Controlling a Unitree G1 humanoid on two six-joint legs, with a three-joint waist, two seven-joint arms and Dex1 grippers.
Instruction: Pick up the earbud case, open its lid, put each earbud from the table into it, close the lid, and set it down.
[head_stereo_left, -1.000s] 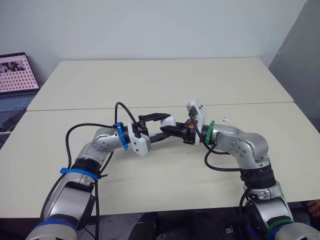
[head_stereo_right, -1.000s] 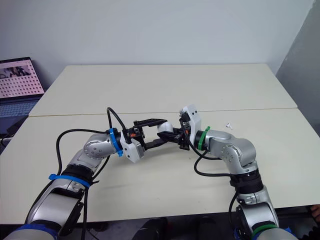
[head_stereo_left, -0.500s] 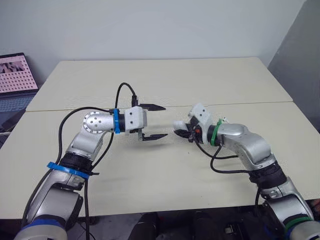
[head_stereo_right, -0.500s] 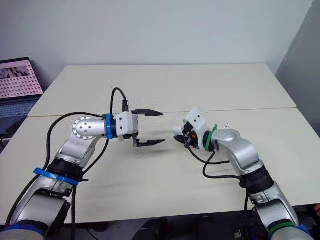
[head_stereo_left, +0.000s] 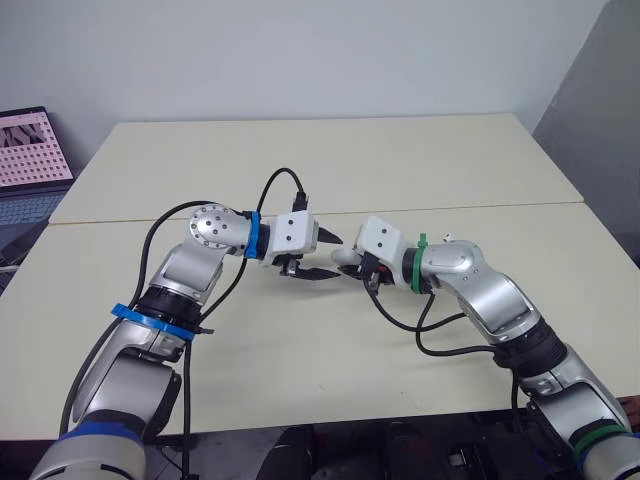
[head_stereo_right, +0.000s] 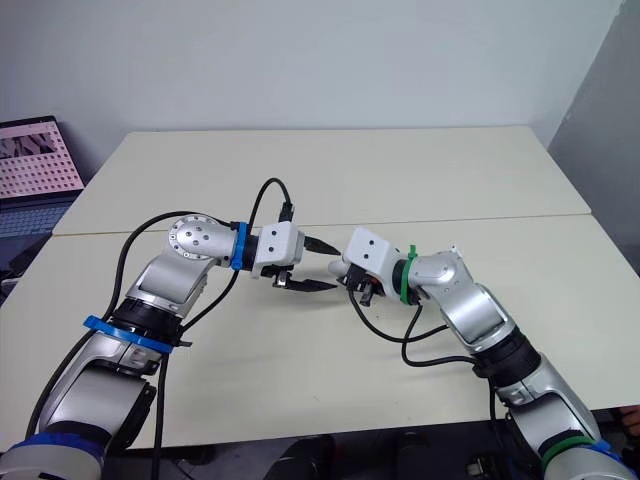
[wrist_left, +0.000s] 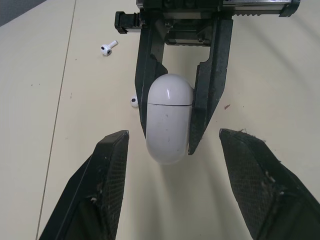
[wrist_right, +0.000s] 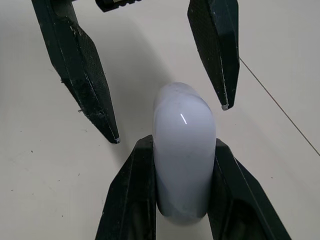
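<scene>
White earbud case (wrist_left: 169, 117), lid shut, sits clamped in the right gripper (wrist_right: 182, 145) over the table (wrist_left: 280, 75); left gripper (head_stereo_left: 336, 256) gapes empty facing it; two earbuds (wrist_left: 107, 48) lie loose; opening, loading, closing remain.

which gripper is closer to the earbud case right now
Right. The right gripper is shut on the earbud case; the left gripper is open, facing it without touching.

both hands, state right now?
Left hand: open, empty, fingers either side of the earbud case, not touching.
Right hand: closed on the earbud case, lid shut.
</scene>
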